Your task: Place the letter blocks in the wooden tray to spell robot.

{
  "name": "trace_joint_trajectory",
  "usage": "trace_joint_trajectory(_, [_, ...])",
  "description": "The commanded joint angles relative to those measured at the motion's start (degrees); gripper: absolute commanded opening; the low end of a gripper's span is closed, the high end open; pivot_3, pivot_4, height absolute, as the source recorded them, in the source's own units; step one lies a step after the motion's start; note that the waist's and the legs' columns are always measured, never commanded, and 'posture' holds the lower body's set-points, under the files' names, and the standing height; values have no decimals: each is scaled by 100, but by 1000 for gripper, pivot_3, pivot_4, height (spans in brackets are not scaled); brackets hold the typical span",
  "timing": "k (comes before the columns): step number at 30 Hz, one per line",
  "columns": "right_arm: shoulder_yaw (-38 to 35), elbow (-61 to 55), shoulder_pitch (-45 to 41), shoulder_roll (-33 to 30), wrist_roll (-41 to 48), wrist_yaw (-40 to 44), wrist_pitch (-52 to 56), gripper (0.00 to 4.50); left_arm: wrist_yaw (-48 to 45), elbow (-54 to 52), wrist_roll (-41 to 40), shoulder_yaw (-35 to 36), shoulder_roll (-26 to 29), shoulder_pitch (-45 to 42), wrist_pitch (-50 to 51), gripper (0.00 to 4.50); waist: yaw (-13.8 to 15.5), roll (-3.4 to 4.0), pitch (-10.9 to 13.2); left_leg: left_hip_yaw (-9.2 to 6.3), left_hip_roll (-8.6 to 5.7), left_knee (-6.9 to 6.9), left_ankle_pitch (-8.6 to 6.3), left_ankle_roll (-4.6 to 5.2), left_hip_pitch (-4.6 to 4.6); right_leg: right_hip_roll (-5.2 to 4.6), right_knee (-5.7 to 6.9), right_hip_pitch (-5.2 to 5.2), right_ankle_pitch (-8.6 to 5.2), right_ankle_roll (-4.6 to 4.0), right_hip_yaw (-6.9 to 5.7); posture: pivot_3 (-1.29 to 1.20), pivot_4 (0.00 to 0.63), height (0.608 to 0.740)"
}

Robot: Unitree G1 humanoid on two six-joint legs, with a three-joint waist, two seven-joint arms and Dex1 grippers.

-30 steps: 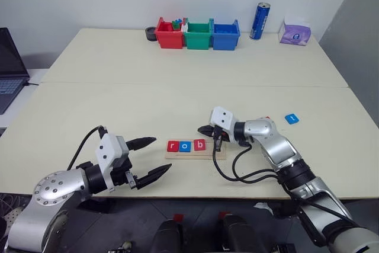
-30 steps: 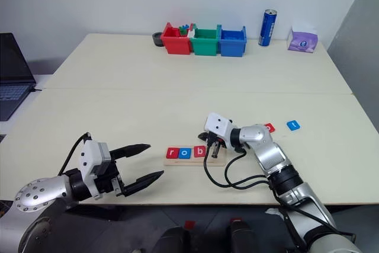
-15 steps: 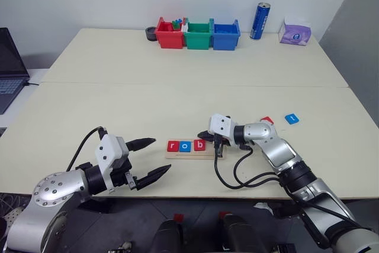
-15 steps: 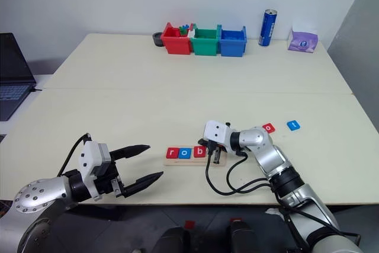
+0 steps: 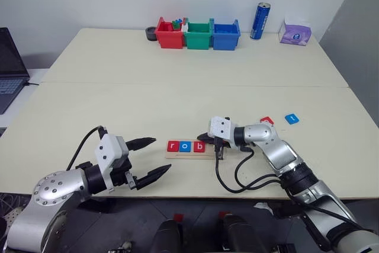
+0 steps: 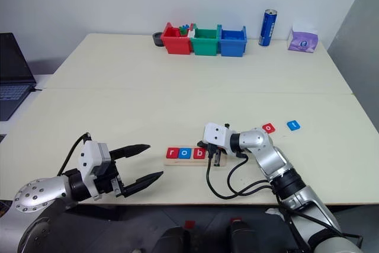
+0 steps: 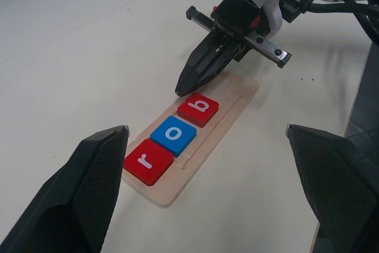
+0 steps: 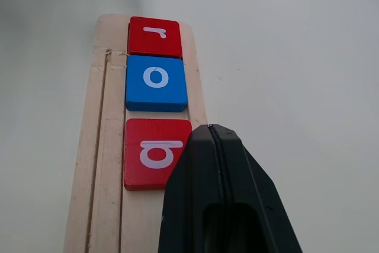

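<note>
The wooden tray (image 5: 204, 154) lies near the table's front edge, in front of me. Three letter blocks sit in its left part: red r (image 5: 173, 146), blue o (image 5: 186, 146) and red b (image 5: 199, 146). My right gripper (image 7: 180, 92) is shut with nothing in it. Its tip rests just at the far right corner of the b block (image 8: 155, 152). A loose red block (image 5: 267, 121) and a loose blue block (image 5: 291, 118) lie on the table to the right, beyond my right arm. My left gripper (image 5: 161, 154) hangs wide open left of the tray, empty.
At the table's far edge stand a red bin (image 5: 169, 35), a green bin (image 5: 198, 35) and a blue bin (image 5: 226, 35). A blue can (image 5: 260, 21) and a purple tissue pack (image 5: 295, 32) are to their right. A laptop (image 5: 10, 66) sits off the left side.
My right wrist has turned slightly beside the b block, and the loose red block behind the arm has come into view. The left arm and the r and o blocks have not moved, but the b block has shifted slightly toward me, into line with them.
</note>
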Motion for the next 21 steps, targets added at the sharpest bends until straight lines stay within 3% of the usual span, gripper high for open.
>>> trace_joint_trajectory(1, [-54, -325, 18, -58, 62, 77, 39, 8, -15, -69, 21, 36, 39, -25, -124, 4500, 0, 0, 0, 0, 0, 0, 0, 0, 0, 0, 0, 0, 0, 0, 0, 0, 150, 740])
trace_joint_trajectory(6, [-320, -669, 16, -167, 313, 124, 560, 8, -17, -97, 22, -11, 13, -67, -104, 4500, 3, 1, 2, 0, 0, 0, 0, 0, 0, 0, 0, 0, 0, 0, 0, 0, 150, 740])
trace_joint_trajectory(10, [-916, -1573, 151, -581, 955, 242, 1925, 8, 65, -272, -62, -126, -22, -191, 36, 4500, 26, 7, 9, -5, 2, 1, 0, 0, -4, -7, 0, 0, 0, 0, -1, 0, 150, 740])
trace_joint_trajectory(13, [-1691, -2450, 600, -1020, 1421, 10, 3012, 558, 279, -416, -88, -373, -154, -405, 180, 4500, 44, 7, 10, -9, 2, 1, 0, 0, -9, -19, -3, 0, -2, 3, -1, 0, 150, 740])
trace_joint_trajectory(16, [-2421, -3147, 1096, -1156, 1586, -636, 3936, 1633, 591, -438, -51, -779, -436, -788, 346, 4500, 60, 6, 10, -20, -7, 2, 0, 0, -21, -31, -9, 2, -8, 15, 0, 0, 150, 740])
trace_joint_trajectory(21, [-3039, -3790, 1693, -876, 1500, -1759, 4707, 3246, 988, -212, 123, -1463, -980, -1468, 508, 4500, -6, 7, 10, -16, -14, 4, 0, 0, -25, -23, -7, 1, -7, 19, 1, 0, 150, 740])
